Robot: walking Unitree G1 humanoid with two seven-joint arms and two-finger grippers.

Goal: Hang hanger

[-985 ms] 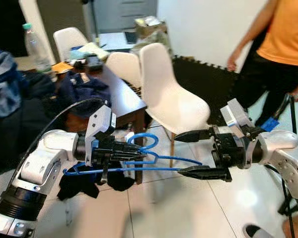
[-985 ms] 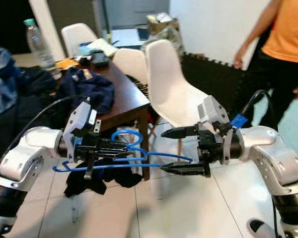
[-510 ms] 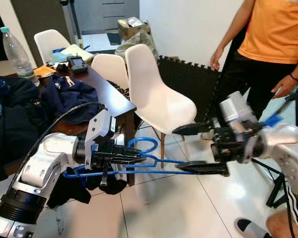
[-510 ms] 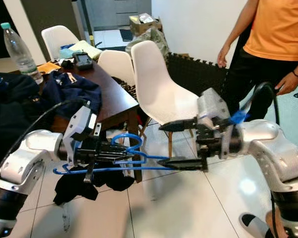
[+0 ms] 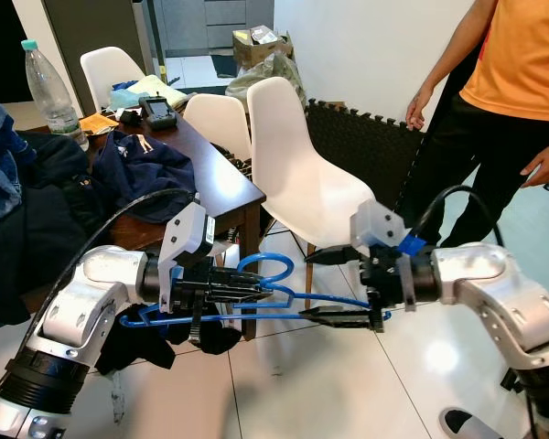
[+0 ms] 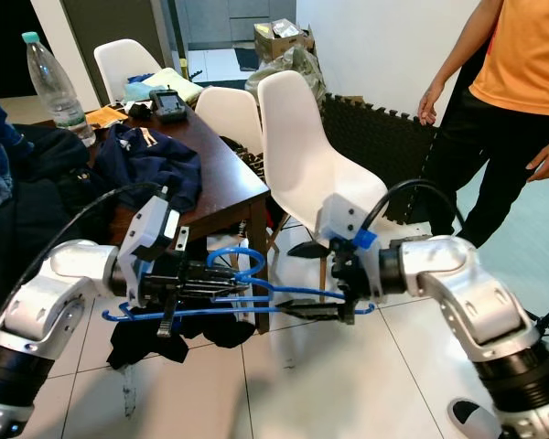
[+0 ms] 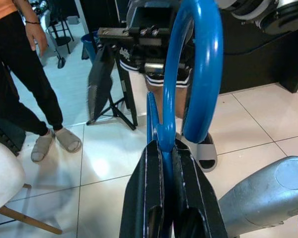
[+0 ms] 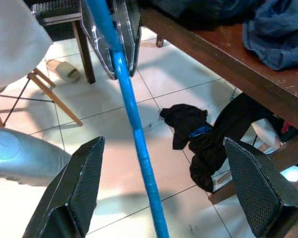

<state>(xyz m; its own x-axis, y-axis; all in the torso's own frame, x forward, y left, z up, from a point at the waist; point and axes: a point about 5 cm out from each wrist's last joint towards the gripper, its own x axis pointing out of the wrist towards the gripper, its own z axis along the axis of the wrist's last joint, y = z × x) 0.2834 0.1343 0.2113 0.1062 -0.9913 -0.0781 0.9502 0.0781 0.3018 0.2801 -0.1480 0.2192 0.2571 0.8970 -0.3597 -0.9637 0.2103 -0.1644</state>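
Right up front, the left gripper [image 5: 242, 291] has its fingers pinched tight on the blue hanger [image 5: 256, 306], gripping just below the hook, which curls up at about 12 o'clock from the fingertips. In the left wrist view the hook [image 7: 196, 69] loops right over the clamped fingers [image 7: 149, 198]. The hanger's long bar runs out toward 3 o'clock, and its far end sits between the spread-wide fingers of the right gripper [image 5: 334, 285]. One finger is above the bar, one below; from the right wrist view the bar [image 8: 131, 114] passes through the gap and I can't tell if either finger actually touches it.

Below both arms there's open white tile floor [image 5: 329, 384], most of it free toward 5 and 6 o'clock. At about 7 o'clock a heap of dark clothes [image 5: 156, 334] lies on the tiles under the table edge.

Further back, the brown table [image 5: 215, 187] fills 10 to 11 o'clock, its corner close behind the left gripper, with a navy garment [image 5: 142, 169] and a water bottle [image 5: 50, 82] on top. White chairs [image 5: 302, 169] stand at 12 o'clock, just past the hanger. A person in an orange shirt [image 5: 522, 64] stands at 2 o'clock, boxing in that side, with a black foam mat [image 5: 366, 151] against the wall behind.
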